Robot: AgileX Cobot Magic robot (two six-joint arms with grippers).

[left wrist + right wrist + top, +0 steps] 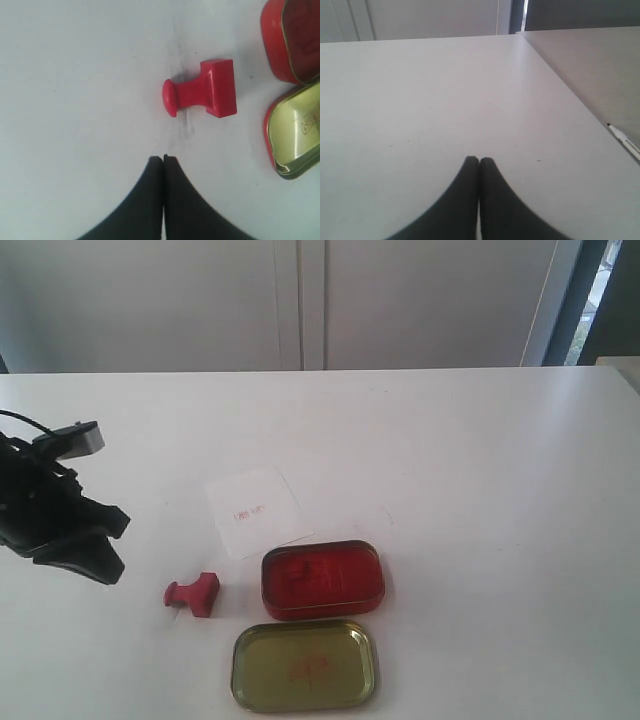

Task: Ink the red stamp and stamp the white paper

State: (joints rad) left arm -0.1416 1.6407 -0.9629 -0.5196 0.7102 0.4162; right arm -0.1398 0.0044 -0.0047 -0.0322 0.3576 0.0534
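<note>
The red stamp (193, 594) lies on its side on the white table, its knob toward the left; the left wrist view shows the stamp (202, 94) a short way ahead of the fingertips. My left gripper (112, 545) hovers left of it, shut and empty (163, 158). The white paper (253, 509) with a small red mark lies flat behind the stamp. The open red tin with its ink pad (322, 579) sits right of the stamp. My right gripper (479, 160) is shut and empty over bare table; it is out of the exterior view.
The tin's lid (305, 665) lies open, gold inside up, near the front edge, also seen as the lid (295, 132). The red tin (292, 37) is beside it. A pen (625, 141) lies on a neighbouring surface at the right.
</note>
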